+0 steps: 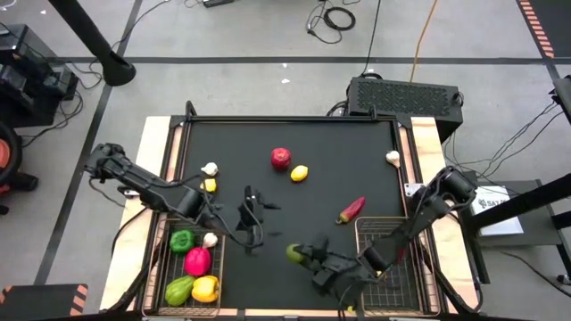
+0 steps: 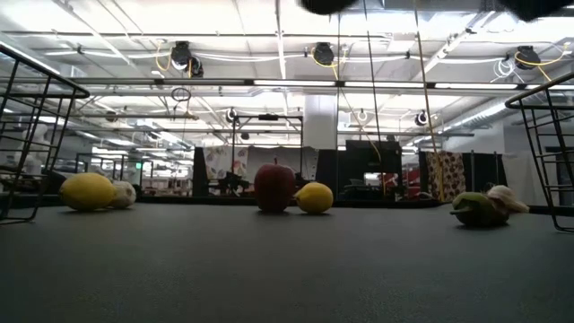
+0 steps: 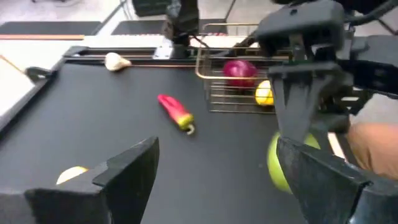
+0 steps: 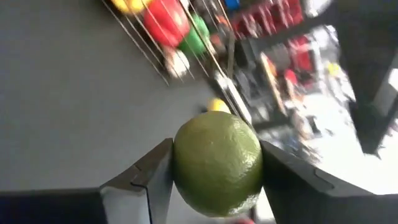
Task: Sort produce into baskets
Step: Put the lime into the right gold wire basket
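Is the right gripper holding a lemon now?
No, the right gripper is shut on a green lime, as its wrist view shows.

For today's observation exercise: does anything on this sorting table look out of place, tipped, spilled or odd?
Nothing looks spilled or damaged. The loose pieces on the mat, the apple, two lemons, two garlic bulbs and the chili, are simply unsorted. The right end effector holds a lime, while the left end effector is open above the mat.
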Motion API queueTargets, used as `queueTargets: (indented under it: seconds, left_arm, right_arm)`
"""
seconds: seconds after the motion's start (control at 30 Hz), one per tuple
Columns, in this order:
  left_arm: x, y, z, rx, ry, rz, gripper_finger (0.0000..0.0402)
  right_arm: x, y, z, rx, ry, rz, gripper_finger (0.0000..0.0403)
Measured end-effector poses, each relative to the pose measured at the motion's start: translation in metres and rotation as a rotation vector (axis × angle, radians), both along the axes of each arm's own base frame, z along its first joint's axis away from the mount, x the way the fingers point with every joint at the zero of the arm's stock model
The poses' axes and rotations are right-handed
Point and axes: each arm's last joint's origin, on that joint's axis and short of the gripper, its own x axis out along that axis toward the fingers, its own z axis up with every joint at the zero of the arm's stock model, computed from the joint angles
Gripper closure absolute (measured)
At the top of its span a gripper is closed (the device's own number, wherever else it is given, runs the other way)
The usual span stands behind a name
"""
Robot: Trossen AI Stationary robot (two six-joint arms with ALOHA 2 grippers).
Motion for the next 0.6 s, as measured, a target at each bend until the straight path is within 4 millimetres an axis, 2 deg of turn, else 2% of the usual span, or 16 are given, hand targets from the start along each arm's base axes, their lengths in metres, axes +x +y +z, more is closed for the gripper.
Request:
queueTargets:
  seconds: [0.1,0.23,0.4,0.6]
  left_arm:
    - [-0.008,-0.001,0.002,0.025,0.021,0.013,0.0070]
    - [-0.014,-0.005,-0.002,0.064,0.065,0.012,0.0076]
    - [-0.018,-0.006,-0.005,0.083,0.090,0.048,0.0081]
    - [-0.018,-0.007,-0.005,0.053,0.085,0.081,0.0082]
  right_arm:
    - [-0.019,0.008,0.005,-0.088,-0.046,-0.121,0.0204]
    - [-0.052,0.022,0.024,-0.133,-0.206,-0.293,0.0204]
    - [-0.093,0.045,0.039,0.057,-0.370,-0.302,0.0204]
    - [-0.133,0.069,0.041,0.243,-0.424,-0.198,0.0204]
